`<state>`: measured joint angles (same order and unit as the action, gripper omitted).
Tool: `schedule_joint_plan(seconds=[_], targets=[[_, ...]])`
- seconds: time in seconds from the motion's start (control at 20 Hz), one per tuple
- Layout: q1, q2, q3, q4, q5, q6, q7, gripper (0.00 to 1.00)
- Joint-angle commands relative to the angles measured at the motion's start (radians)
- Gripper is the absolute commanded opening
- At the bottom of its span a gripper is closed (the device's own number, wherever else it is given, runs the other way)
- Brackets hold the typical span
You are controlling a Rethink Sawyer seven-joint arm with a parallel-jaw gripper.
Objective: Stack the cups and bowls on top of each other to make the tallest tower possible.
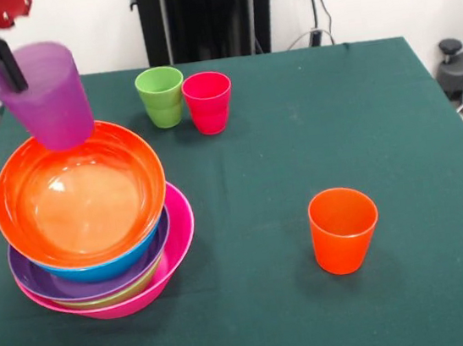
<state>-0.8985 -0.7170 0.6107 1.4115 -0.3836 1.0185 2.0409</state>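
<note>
The tower stands at the table's left: the orange bowl (81, 197) sits on top, over the blue bowl (111, 265), the purple bowl (50, 286), a sliver of the green bowl (115, 296) and the pink bowl (178, 231) as base. My gripper (5, 64) comes in from the top left, shut on the rim of the purple cup (49, 99). It holds the cup slightly tilted over the orange bowl's far rim. The green cup (161, 97) and the red cup (207, 101) stand side by side at the far middle. The orange cup (343, 228) stands alone at the near right. The yellow cup is out of view.
The green tablecloth (294, 130) covers the table. The robot's black pedestal (206, 14) stands behind the far edge. Cables and a black chair base (462, 74) lie off the table's right side.
</note>
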Motion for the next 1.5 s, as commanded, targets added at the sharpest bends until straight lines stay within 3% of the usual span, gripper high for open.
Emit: schedule_joint_plan(seconds=[0.05, 0.9, 1.5], targets=[[0.050, 0.105, -0.015, -0.058, -0.104, -0.069, -0.157, 0.00], [0.050, 0.126, -0.014, -0.047, -0.132, -0.108, -0.140, 0.00], [0.033, 0.099, -0.010, 0.039, -0.135, -0.155, -0.131, 0.00]])
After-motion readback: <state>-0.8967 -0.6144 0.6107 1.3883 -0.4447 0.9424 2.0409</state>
